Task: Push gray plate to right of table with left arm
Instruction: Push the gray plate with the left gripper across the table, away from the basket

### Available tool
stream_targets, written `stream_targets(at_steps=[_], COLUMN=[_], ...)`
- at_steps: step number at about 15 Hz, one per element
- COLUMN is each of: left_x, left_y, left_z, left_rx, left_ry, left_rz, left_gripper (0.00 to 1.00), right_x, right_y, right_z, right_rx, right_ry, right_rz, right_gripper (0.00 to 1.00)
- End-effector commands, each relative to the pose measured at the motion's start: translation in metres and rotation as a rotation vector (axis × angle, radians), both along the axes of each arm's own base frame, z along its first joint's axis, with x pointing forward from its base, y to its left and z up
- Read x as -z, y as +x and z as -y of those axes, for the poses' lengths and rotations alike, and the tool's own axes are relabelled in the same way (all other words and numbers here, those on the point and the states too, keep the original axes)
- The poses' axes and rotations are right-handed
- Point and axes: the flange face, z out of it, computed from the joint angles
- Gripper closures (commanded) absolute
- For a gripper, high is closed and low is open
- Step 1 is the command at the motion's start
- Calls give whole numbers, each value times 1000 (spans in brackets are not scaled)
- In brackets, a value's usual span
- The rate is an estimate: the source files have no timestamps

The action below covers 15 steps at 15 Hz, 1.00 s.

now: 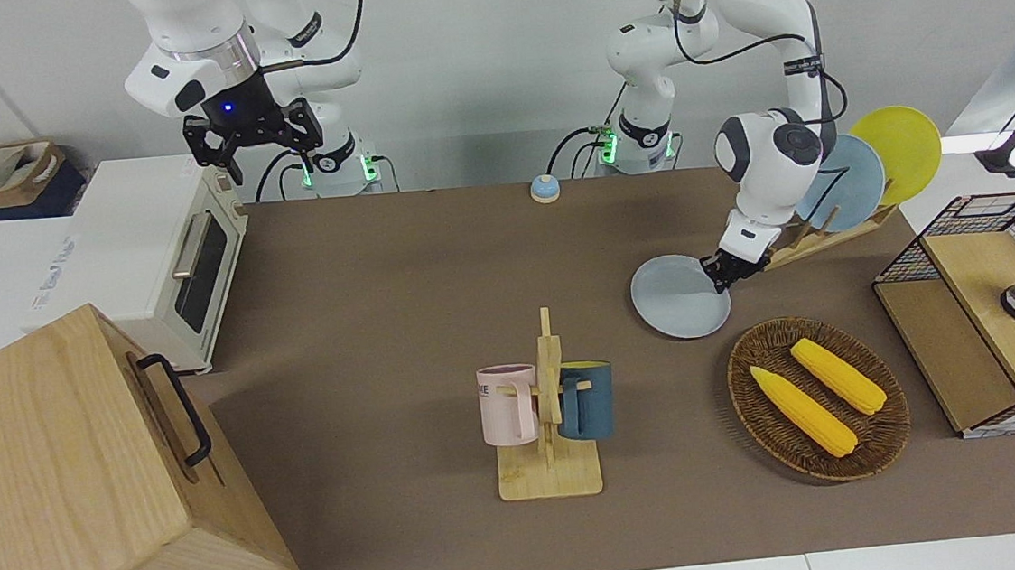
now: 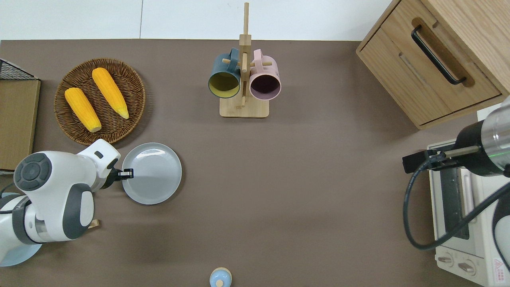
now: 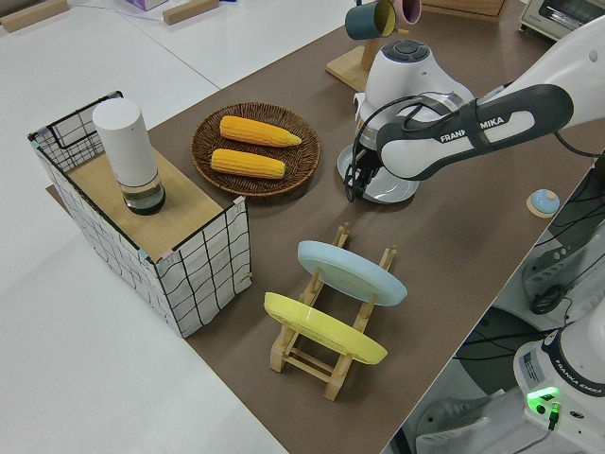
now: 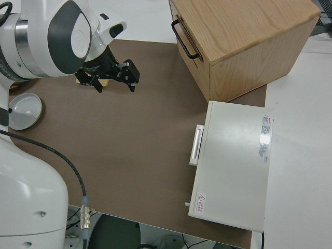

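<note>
The gray plate (image 1: 679, 300) lies flat on the brown table (image 1: 399, 284), beside the wicker basket and nearer to the robots than it. It also shows in the overhead view (image 2: 155, 175) and the left side view (image 3: 392, 189). My left gripper (image 1: 713, 273) is shut on the plate's rim. Its tips pinch the rim, on the side toward the left arm's end of the table (image 2: 127, 173). My right gripper (image 1: 251, 137) is open and parked.
A wicker basket (image 2: 71, 131) with two corn cobs sits farther from the robots than the plate. A mug rack (image 2: 244, 79) with two mugs stands mid-table. A dish rack holds a sky-blue plate (image 1: 844, 181) and a yellow plate (image 1: 900, 150). A toaster oven (image 1: 169, 248) and a wooden cabinet (image 1: 61, 483) stand at the right arm's end.
</note>
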Motion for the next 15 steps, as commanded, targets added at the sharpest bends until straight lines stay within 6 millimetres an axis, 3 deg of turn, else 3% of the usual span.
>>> stream_targets(at_steps=[1, 5, 15], left_x=[11, 9, 14], left_y=[-7, -13, -33], left_z=[44, 96, 195], left_rx=[-37, -74, -132], left_ry=[5, 26, 30], left_rz=[-16, -11, -19], left_gripper=[1000, 1000, 1000], right_x=[-4, -4, -4], right_y=[-2, -2, -2], right_z=[2, 2, 2], right_rx=[6, 6, 6], right_ry=[9, 9, 9], right_rz=[-5, -5, -5], right_gripper=[17, 17, 17])
